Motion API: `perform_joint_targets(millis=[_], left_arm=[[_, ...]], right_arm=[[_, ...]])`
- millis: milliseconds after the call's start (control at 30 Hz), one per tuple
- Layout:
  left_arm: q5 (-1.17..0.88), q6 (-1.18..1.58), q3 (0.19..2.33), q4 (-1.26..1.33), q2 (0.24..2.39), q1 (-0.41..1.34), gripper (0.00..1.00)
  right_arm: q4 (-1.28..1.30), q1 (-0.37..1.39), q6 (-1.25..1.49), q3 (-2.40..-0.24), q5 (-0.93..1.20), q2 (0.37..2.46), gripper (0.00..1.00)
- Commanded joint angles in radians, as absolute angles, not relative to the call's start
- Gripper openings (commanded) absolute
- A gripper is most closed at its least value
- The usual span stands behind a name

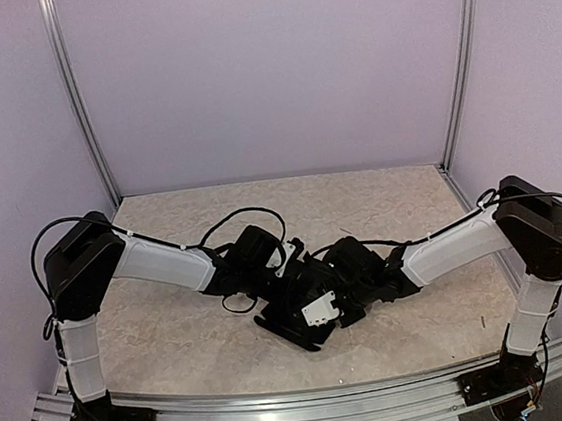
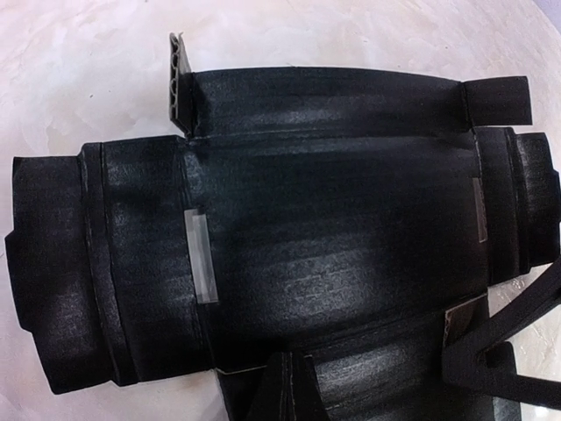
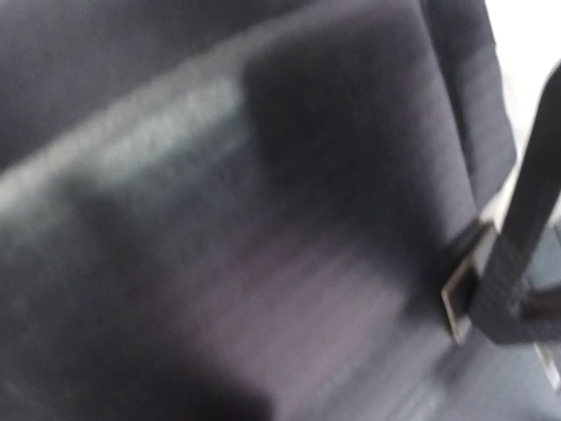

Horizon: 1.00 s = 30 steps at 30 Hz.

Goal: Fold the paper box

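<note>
Paper box (image 1: 286,331): black cardboard on the table (image 1: 173,332), middle, towards the near edge, under both claws. It is opened out, with a flap (image 2: 495,101) and a slot (image 2: 203,259) showing.
Left claw (image 1: 294,282): closed, down on the box; whether it grips the cardboard cannot be told.
Right claw (image 1: 327,301): closed, hard against the box from the right; its view is blurred, so the grip is unclear.

Left arm (image 1: 156,262) and right arm (image 1: 456,244) match: smooth white forearm and upright shells, boxy black elbow and wrist housings, thin black cables (image 1: 246,210) looping off them, black base plates, a white tag (image 1: 320,309) near one wrist
</note>
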State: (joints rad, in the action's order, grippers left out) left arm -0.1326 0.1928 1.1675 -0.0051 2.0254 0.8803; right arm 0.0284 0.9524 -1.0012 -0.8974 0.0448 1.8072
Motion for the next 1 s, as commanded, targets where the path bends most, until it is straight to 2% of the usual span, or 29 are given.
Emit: perform_joint_targets(millis=[0, 333, 967], left_arm=[[-0.019, 0.190, 1.101, -0.248, 2.078, 0.909, 0.00], [-0.029, 0.162, 1.045, -0.132, 1.901, 0.910, 0.00], [-0.079, 0.142, 1.097, -0.155, 1.825, 0.885, 0.01]], right_arm=[[0.284, 0.944, -0.996, -0.830, 0.052, 1.938, 0.00], [0.280, 0.943, -0.995, -0.841, 0.034, 1.959, 0.00], [0.275, 0.924, -0.982, -0.842, 0.047, 1.948, 0.00]])
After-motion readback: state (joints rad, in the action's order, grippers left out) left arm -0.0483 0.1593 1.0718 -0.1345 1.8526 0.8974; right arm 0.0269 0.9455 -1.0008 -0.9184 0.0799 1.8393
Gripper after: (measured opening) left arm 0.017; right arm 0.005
